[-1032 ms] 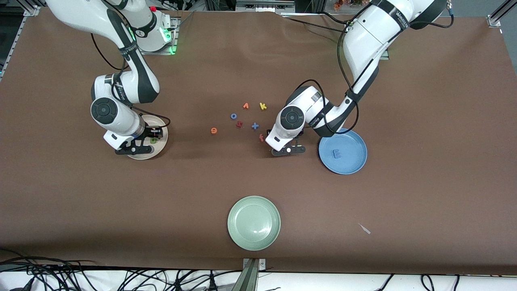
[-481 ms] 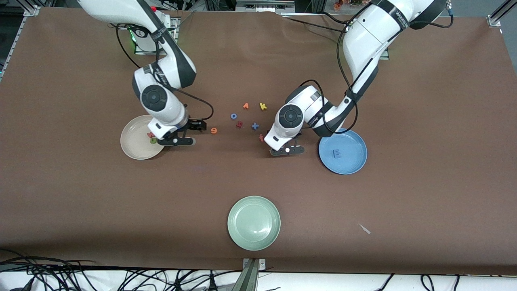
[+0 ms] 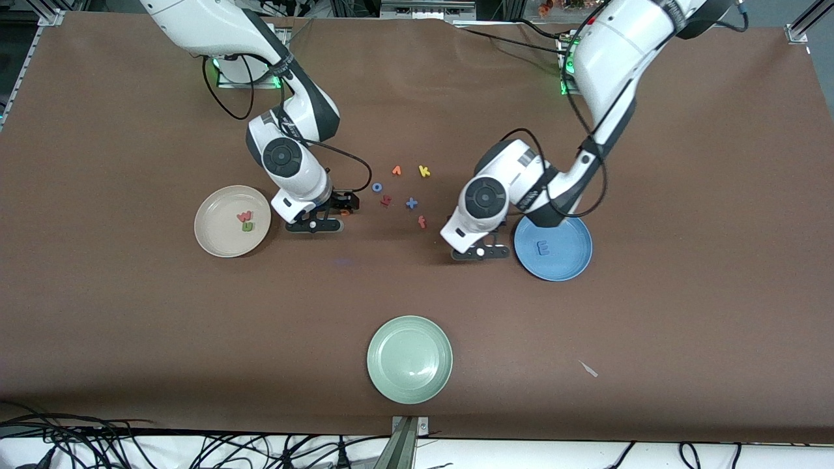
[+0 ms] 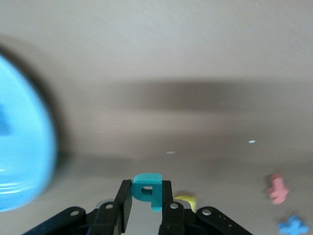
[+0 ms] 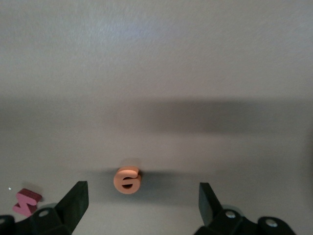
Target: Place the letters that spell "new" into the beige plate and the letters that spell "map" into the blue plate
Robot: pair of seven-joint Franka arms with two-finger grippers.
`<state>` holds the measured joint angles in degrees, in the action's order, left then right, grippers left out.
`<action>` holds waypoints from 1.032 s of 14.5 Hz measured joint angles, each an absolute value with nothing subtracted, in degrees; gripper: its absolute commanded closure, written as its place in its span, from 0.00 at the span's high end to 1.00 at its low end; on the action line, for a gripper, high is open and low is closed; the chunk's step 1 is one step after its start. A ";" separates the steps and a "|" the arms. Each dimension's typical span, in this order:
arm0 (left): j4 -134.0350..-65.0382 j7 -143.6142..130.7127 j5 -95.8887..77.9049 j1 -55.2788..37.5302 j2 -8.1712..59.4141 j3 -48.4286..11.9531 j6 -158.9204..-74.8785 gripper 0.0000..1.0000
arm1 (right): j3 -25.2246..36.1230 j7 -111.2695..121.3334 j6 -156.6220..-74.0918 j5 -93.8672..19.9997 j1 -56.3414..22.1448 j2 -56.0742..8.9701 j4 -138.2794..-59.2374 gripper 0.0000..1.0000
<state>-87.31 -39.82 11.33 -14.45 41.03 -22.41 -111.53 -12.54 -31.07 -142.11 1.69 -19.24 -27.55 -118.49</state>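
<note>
The left gripper (image 4: 146,215) is clamped on the teal letter (image 4: 147,190), which stands upright between the fingers, its stem running along them; in the front view this gripper (image 3: 481,251) hangs low over bare table just beside the blue plate (image 3: 570,259), right of centre in the frame; a bit of yellow letter (image 4: 187,200) peeks out just past the fingers in the left wrist view, too hidden to name. The blue plate holds 1 letter, the blue m (image 3: 542,247), lying flat.

The right gripper (image 5: 142,200) stands spread wide with nothing in it, low over the orange e (image 5: 127,179), which lies flat on the table between the 2 fingers; in the front view this gripper (image 3: 315,225) is left of centre, beside the beige plate (image 3: 212,240).

The beige plate holds 2 letters side by side and touching: the salmon-pink w (image 3: 244,215) and the green n (image 3: 247,227).

Upper centre of the front view, 6 loose letters lie scattered; among them the yellow k (image 3: 424,171), the blue x (image 3: 411,203) and the red f (image 3: 422,222).

1 pale green plate (image 3: 410,359) sits at lower centre.
</note>
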 measured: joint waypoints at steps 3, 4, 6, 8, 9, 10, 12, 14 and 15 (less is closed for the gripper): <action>-86.78 -30.99 11.85 -9.34 38.93 -22.04 -105.99 0.02 | -12.54 -31.13 -142.59 1.69 -19.78 -28.62 -118.38 0.99; -87.03 -28.83 13.58 -7.83 38.95 -21.69 -105.52 0.01 | -12.54 -31.13 -142.80 1.69 -19.86 -28.91 -118.20 0.97; -88.26 -26.47 18.29 -5.39 39.50 -21.32 -105.45 0.01 | -12.54 -31.13 -143.27 1.69 -19.98 -29.61 -117.78 0.92; -89.82 -25.79 21.79 -4.05 40.56 -21.20 -105.54 0.04 | -12.55 -31.13 -143.42 1.69 -20.30 -30.16 -117.47 0.86; -90.59 -25.59 22.46 -3.60 41.02 -21.19 -105.79 0.22 | -12.55 -31.13 -143.62 1.69 -20.47 -30.41 -117.44 0.80; -91.22 -25.45 22.58 -3.28 41.34 -21.19 -106.20 0.34 | -12.55 -31.14 -143.87 1.69 -20.62 -30.59 -117.43 0.75; -92.02 -25.36 22.60 -2.85 41.80 -21.16 -106.80 1.00 | -12.55 -31.14 -144.15 1.69 -20.88 -30.84 -117.42 0.65; -92.05 -25.29 22.60 -2.72 41.79 -21.21 -106.84 1.00 | -12.55 -31.15 -144.34 1.69 -20.97 -30.93 -117.40 0.55; -91.98 -25.30 22.58 -2.72 41.70 -21.48 -106.84 1.00 | -12.55 -31.15 -144.36 1.69 -20.97 -30.95 -117.36 0.50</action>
<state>-91.98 -25.30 22.58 -2.72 41.70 -21.48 -106.84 -12.55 -31.15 -144.36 1.69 -20.97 -30.95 -117.36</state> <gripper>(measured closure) 0.586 0.348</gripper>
